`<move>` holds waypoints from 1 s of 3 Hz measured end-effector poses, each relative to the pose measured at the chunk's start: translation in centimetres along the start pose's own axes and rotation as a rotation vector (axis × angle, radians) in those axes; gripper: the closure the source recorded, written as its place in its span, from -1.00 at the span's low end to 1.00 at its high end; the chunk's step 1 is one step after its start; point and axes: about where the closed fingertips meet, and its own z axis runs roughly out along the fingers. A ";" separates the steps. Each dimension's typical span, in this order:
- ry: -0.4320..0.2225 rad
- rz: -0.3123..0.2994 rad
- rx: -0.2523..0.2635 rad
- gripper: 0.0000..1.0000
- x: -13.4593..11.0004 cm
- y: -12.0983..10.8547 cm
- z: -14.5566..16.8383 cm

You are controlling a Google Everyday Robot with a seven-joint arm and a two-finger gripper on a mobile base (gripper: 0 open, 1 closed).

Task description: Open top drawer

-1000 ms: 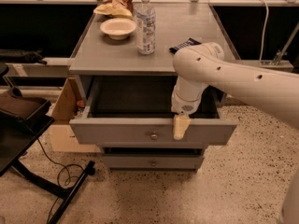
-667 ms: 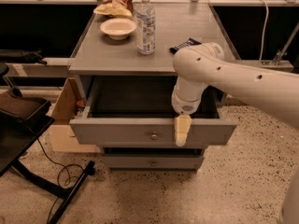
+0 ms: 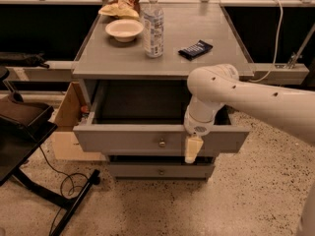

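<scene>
Beneath the grey table (image 3: 118, 63), the top drawer (image 3: 123, 139) stands open, its plain interior exposed and its round knob (image 3: 162, 142) centred on the front. Just right of the knob, the gripper (image 3: 193, 149) hangs in front of the drawer front; whether it is spread or closed cannot be told. On the tabletop stand a bowl (image 3: 124, 29), a bottle (image 3: 153, 26) and a dark packet (image 3: 195, 49).
</scene>
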 end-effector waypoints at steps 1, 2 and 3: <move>-0.012 0.017 -0.040 -0.03 0.2 2.2 1.4; -0.012 0.017 -0.040 0.43 0.0 2.2 0.6; -0.012 0.017 -0.040 0.89 0.0 2.0 0.3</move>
